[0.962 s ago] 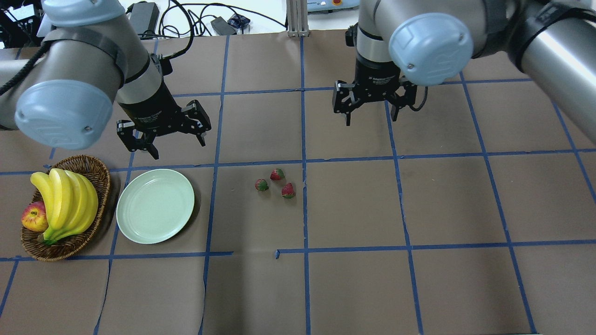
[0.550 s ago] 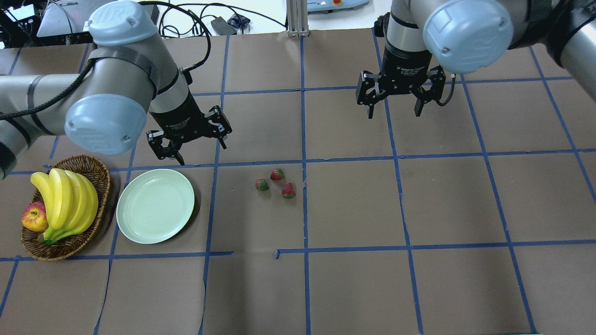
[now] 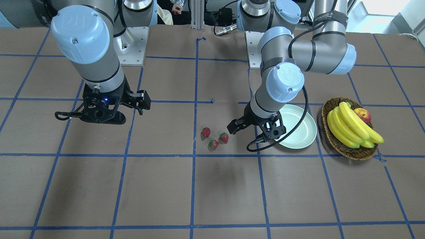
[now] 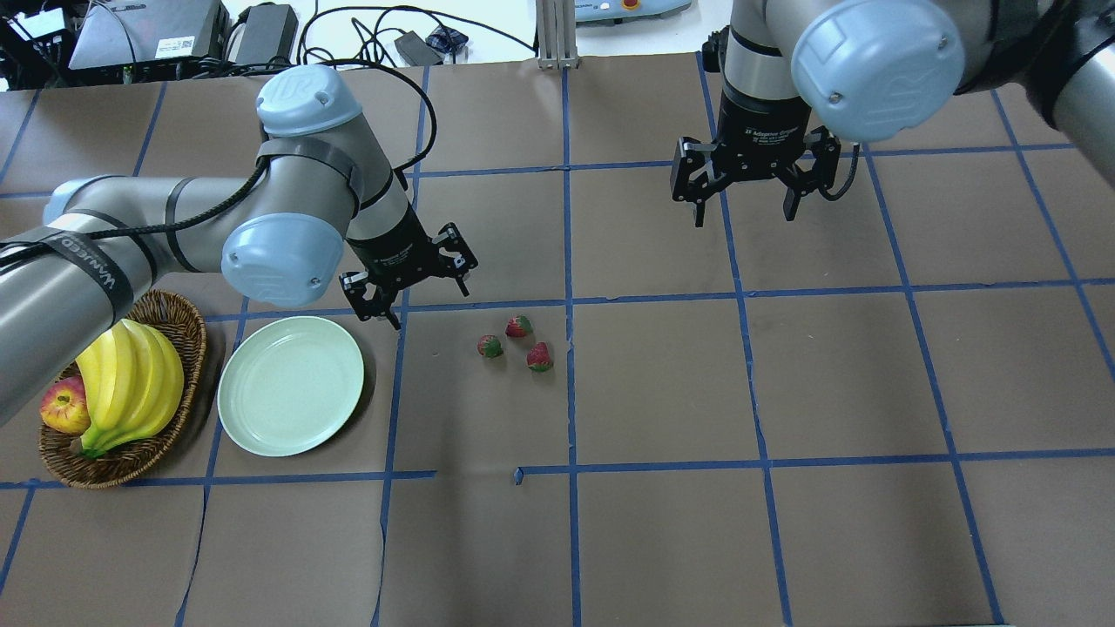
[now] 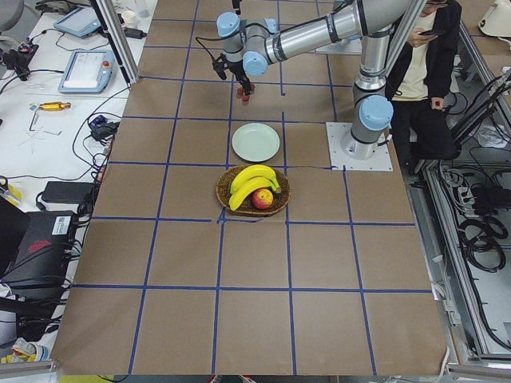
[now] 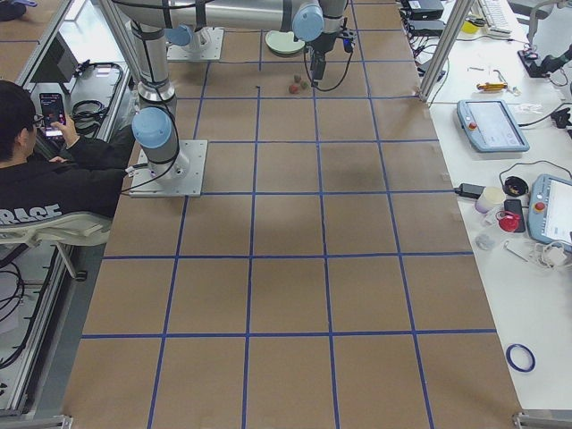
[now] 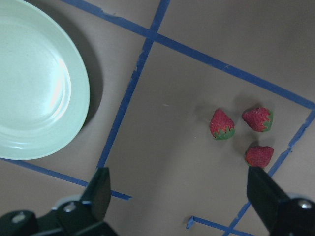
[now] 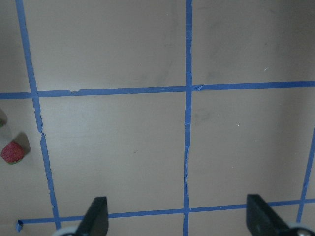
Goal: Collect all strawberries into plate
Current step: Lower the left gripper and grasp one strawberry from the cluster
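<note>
Right now the left claw (image 4: 423,303) hangs spread and empty at centre-left of the overhead frame, between the plate (image 4: 290,385) and the 3 strawberries (image 4: 520,326). These lie clustered mid-frame on the table (image 4: 662,522), well apart from the plate. At upper right, the right claw (image 4: 745,216) hovers, likewise spread, gripping nothing.

1. A robotics lab: two industrial arms (image 3: 96,66) are bolted to a counter (image 4: 662,540) covered in brown paper with a blue tape grid.
2. Teach pendants (image 6: 490,125) lie on side benches (image 6: 536,295); cables (image 5: 477,233) trail around.
3. Aluminium frame posts (image 4: 556,35) edge the rig, and a person (image 6: 36,179) sits beside it.
</note>
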`<state>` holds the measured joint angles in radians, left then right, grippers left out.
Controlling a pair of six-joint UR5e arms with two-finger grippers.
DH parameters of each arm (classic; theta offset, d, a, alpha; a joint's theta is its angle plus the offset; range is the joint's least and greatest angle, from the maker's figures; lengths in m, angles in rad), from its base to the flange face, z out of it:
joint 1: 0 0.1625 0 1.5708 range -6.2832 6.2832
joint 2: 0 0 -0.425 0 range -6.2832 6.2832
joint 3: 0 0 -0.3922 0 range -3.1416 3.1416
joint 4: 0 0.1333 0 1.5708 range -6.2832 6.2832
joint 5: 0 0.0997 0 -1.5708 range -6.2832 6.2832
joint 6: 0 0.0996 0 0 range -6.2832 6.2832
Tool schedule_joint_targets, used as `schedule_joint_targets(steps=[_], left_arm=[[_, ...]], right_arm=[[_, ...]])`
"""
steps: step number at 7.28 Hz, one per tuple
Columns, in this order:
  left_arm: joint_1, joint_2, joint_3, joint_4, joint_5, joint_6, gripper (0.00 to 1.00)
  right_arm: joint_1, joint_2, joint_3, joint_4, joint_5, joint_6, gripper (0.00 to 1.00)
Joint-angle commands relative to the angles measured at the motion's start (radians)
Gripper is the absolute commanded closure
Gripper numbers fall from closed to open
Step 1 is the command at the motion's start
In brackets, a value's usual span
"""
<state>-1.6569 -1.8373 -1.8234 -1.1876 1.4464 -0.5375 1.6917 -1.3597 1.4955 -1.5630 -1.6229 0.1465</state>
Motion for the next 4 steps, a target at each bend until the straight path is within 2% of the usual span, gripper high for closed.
schedule_joint_targets(steps=[1, 3, 4], left_arm=[[-0.004, -0.065, -0.002, 0.071, -0.011, -0.004, 0.23], [-0.029, -0.105, -0.002, 0.097, -0.018, -0.001, 0.23], [-0.044, -0.120, -0.002, 0.115, -0.077, 0.001, 0.23]], right_arm=[[0.003, 0.004, 0.002, 0.000, -0.002, 0.002, 0.00], [0.003, 0.007, 0.015, -0.008, -0.002, 0.002, 0.00], [0.000, 0.007, 0.025, -0.011, -0.005, 0.002, 0.00]])
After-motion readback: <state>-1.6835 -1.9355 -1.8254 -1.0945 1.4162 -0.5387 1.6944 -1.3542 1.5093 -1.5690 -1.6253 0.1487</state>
